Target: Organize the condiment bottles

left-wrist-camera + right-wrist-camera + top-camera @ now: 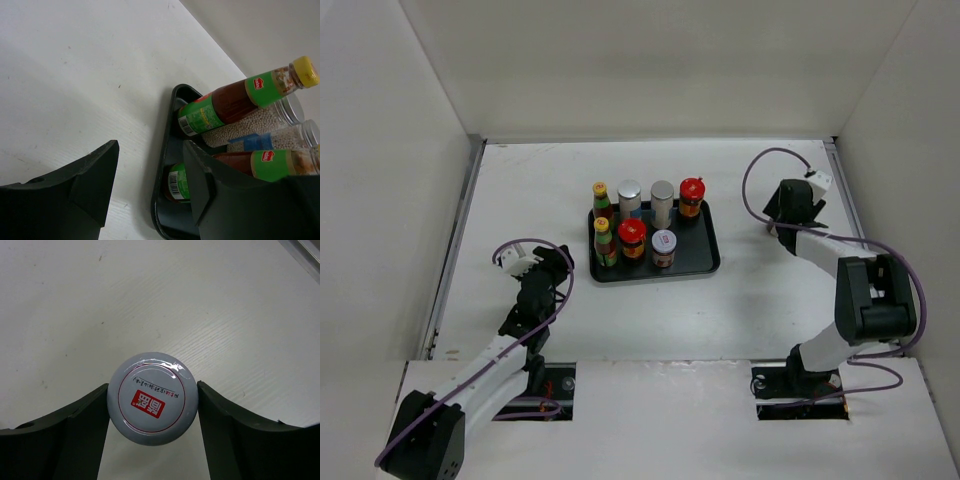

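A black tray (712, 243) at mid-table holds several condiment bottles. Two yellow-capped sauce bottles (601, 196) stand at its left, two tall silver-lidded shakers (630, 197) along the back, and a red-lidded jar (692, 193) at the back right. Another red-lidded jar (632, 236) and a silver-lidded jar (664, 244) stand in front. My right gripper (790, 215) hangs over the table right of the tray. It is shut on another silver-lidded jar (151, 398), both fingers (80, 415) touching the lid's sides. My left gripper (150, 147) is open and empty, low beside the tray's left rim (159, 200).
White walls enclose the table on the left, back and right. A metal strip runs along the left edge (455, 250). The right arm's purple cable (750, 195) loops between the tray and the right gripper. In the left wrist view the sauce bottles (235, 100) stand just beyond the fingers.
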